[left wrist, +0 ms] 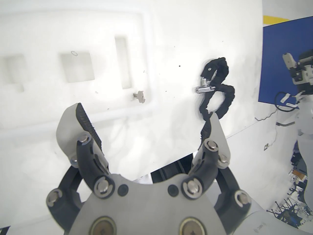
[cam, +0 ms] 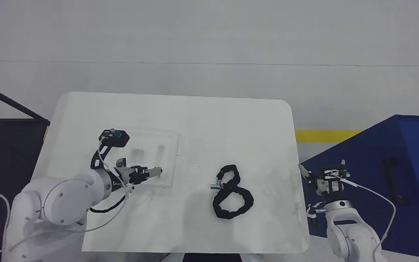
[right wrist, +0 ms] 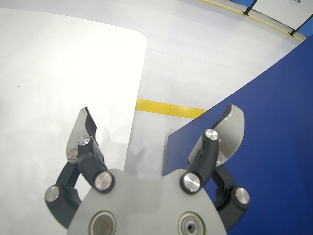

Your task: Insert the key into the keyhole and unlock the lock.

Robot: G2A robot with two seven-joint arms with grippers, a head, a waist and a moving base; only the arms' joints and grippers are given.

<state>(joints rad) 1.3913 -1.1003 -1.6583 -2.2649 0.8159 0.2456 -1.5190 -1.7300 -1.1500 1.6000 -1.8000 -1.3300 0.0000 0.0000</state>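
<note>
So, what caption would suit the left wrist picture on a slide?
Open left hand facing a small key on the white foam tray, black chain lock lying beyond it.

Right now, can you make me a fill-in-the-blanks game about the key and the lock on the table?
1. The chain lock is coloured ____.
2. The left gripper and the right gripper both have their jaws ____.
3. The key lies on the foam tray, nearest the ____ gripper.
Missing words: black; open; left.
</note>
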